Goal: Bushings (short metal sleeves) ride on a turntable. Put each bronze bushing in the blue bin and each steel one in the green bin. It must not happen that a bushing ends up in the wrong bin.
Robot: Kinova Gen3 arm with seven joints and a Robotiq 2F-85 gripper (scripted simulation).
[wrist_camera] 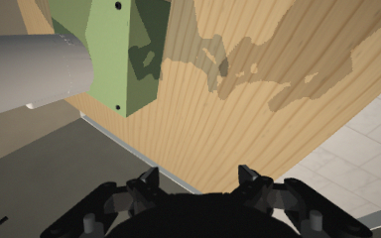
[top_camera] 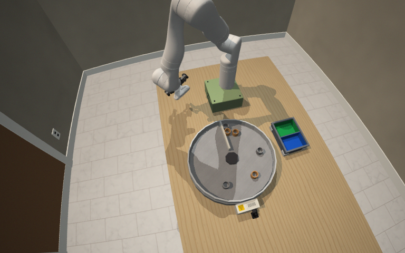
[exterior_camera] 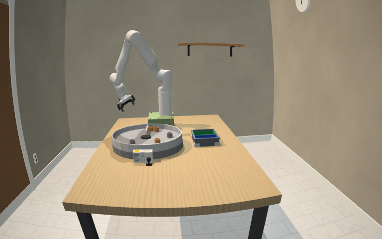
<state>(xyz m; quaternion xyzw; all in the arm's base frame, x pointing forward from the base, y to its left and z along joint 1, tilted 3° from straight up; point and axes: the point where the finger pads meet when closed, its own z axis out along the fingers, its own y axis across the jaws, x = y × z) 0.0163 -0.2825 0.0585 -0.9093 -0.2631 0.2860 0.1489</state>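
Observation:
A grey turntable (top_camera: 192,149) (exterior_camera: 146,150) carries three bronze bushings (top_camera: 227,131) (top_camera: 235,132) (top_camera: 254,174) (exterior_camera: 150,128) (exterior_camera: 156,129) (exterior_camera: 157,140) and three steel bushings (top_camera: 225,125) (top_camera: 260,151) (top_camera: 227,184) (exterior_camera: 169,135) (exterior_camera: 132,141). To its right stands a double bin with a green half (top_camera: 286,127) (exterior_camera: 204,131) and a blue half (top_camera: 293,142) (exterior_camera: 207,136), both empty. My gripper (top_camera: 177,85) (exterior_camera: 126,105) (wrist_camera: 197,175) is open and empty. It hangs high over the table's back left edge, well clear of the turntable.
The arm stands on a green pedestal (top_camera: 223,96) (exterior_camera: 160,117) (wrist_camera: 119,59) behind the turntable. A pale grey bar (top_camera: 225,137) runs from the rim toward the black hub (top_camera: 232,158) (exterior_camera: 145,136). A white control box (top_camera: 247,206) (exterior_camera: 143,155) sits at the turntable's front.

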